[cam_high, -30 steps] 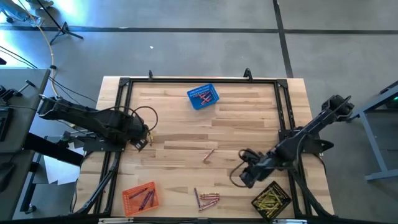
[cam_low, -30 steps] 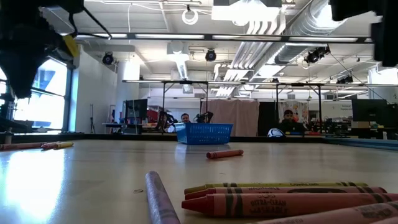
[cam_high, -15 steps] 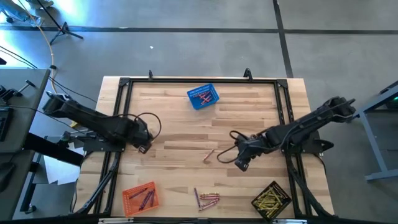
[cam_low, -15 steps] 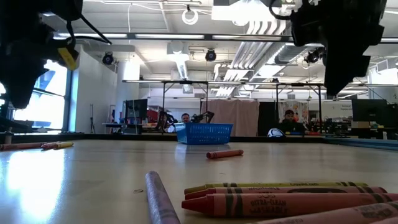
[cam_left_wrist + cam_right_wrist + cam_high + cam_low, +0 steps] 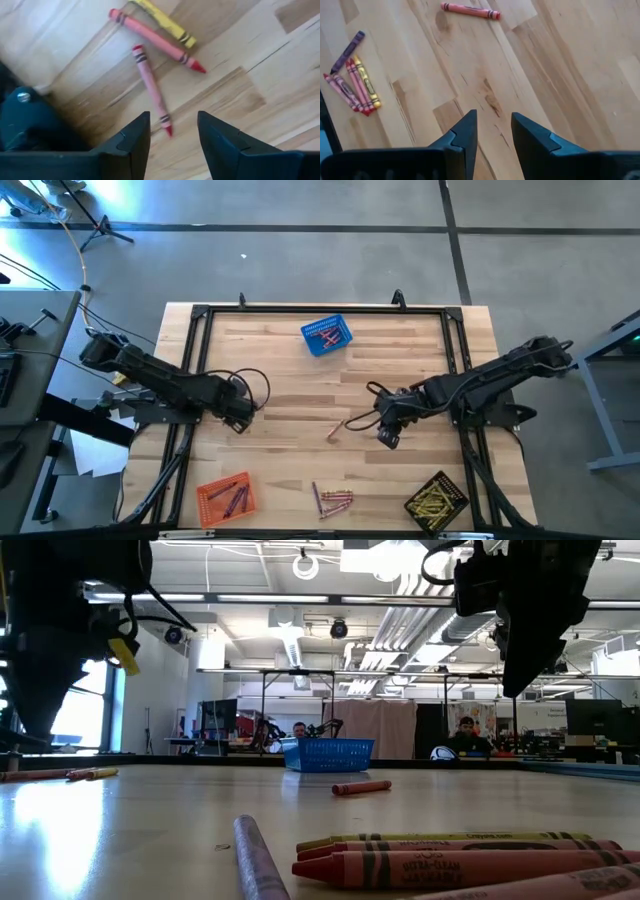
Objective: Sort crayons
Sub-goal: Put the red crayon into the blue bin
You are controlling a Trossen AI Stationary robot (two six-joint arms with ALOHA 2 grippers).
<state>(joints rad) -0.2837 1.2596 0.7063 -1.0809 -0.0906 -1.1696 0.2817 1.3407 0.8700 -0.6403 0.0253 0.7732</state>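
A: Nearest us on the tabletop (image 5: 400, 350), we count one cluster of crayons (image 5: 333, 500) at the front edge, about five or six sticks, with a purple one (image 5: 256, 862) lying apart at an angle.

B: We also see two baskets at the front corners: the orange basket (image 5: 226, 497) with dark crayons inside, and the black basket (image 5: 437, 501) full of yellow ones.

A: Farther in, we find one single red crayon (image 5: 334, 428) near the middle. The right claw (image 5: 388, 439) hangs just beside it, fingers parted and gripping nothing.

B: The left claw (image 5: 172, 137) stands open too, empty, above three crayons near the left edge: one yellow (image 5: 162, 23), one red (image 5: 156, 40), one pink (image 5: 152, 89).

A: At the far side we count one blue basket (image 5: 327, 336) with crayons in it.

B: Beyond the tabletop, we see two people (image 5: 464, 729) sitting in the room.
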